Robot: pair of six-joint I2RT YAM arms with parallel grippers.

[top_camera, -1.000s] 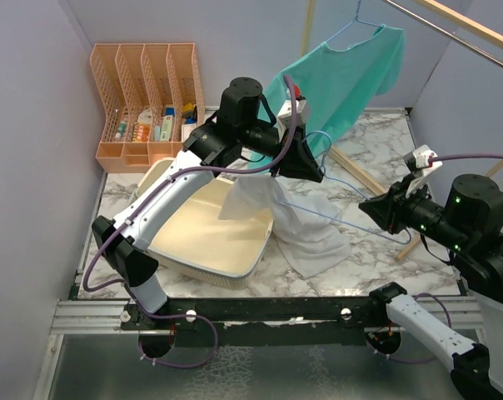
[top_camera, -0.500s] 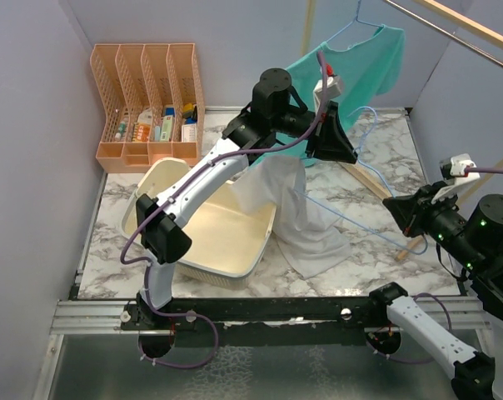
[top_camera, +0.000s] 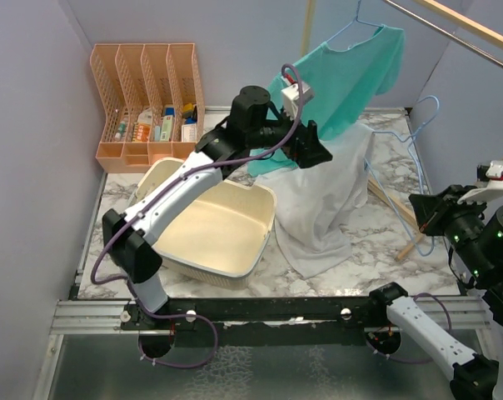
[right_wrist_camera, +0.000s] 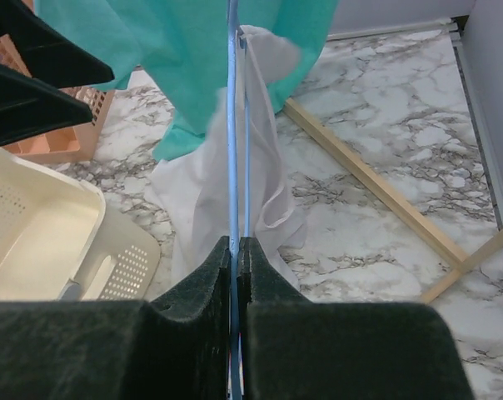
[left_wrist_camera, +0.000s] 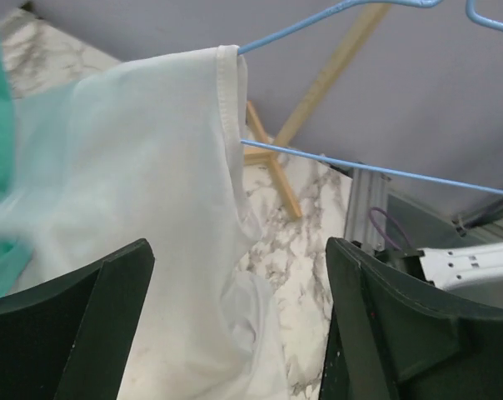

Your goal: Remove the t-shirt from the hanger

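Your right gripper is clenched on the blue hanger at far right, the white t-shirt hangs on it by one shoulder, hem on the marble table, left gripper released beside it: roughly half off.

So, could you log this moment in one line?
left gripper open near white shirt | right gripper shut on hanger | shirt partly on hanger
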